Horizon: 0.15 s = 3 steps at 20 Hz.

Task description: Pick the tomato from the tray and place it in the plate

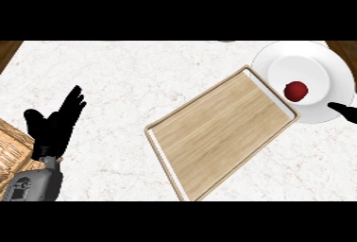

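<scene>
Left hand (55, 124) rested open at about nine o'clock in the head view, fingers straight and pointing up, thumb spread to the side, its grey forearm (35, 185) entering from the lower edge at about seven o'clock. Of the right hand (344, 111), only a dark tip showed at the three o'clock edge, overlapping the plate's lower rim; whether its fingers were open or curled could not be told.

Beneath everything lay the white marbled surface (125, 80). Next in size, the wooden tray (216, 134) sat tilted at the centre, its long axis running from lower left toward upper right, nothing on its boards. Its upper corner touched or slightly overlapped the white plate (327, 61), which stood at about two o'clock. A slatted wooden object (12, 146) showed partly at the eight o'clock edge, behind the left hand.

Smallest, the red tomato (296, 90) lay on the plate, in its lower-left part, apart from the right hand's tip.
</scene>
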{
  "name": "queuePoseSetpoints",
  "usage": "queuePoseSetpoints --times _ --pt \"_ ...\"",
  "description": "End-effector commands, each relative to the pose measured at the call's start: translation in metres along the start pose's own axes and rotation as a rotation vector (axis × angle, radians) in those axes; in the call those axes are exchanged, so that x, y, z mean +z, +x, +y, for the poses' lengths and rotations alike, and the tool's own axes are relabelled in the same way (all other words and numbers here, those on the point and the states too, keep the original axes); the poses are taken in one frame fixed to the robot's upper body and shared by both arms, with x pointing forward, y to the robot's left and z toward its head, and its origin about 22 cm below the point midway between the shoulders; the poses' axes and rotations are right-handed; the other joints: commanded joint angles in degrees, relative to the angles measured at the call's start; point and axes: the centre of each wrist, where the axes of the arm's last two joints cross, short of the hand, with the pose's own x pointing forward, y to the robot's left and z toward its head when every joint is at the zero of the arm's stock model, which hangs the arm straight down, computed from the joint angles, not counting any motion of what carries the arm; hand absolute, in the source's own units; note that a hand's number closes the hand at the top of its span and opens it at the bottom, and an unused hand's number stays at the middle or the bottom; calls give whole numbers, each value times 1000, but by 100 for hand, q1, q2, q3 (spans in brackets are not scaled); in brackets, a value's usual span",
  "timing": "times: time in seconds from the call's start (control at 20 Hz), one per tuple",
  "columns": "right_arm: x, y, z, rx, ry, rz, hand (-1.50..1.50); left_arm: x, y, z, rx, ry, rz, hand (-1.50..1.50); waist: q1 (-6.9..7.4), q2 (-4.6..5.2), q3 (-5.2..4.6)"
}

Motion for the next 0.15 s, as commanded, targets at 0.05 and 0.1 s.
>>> queuePoseSetpoints --times 0.05,0.1 --pt "-7 0 -27 46 10 28 -150 0 -20 -7 -4 11 -9 0 -2 2 -1" --pt "16 -14 -35 42 18 38 -150 -13 -5 4 -6 -7 -3 0 -25 0 -1"
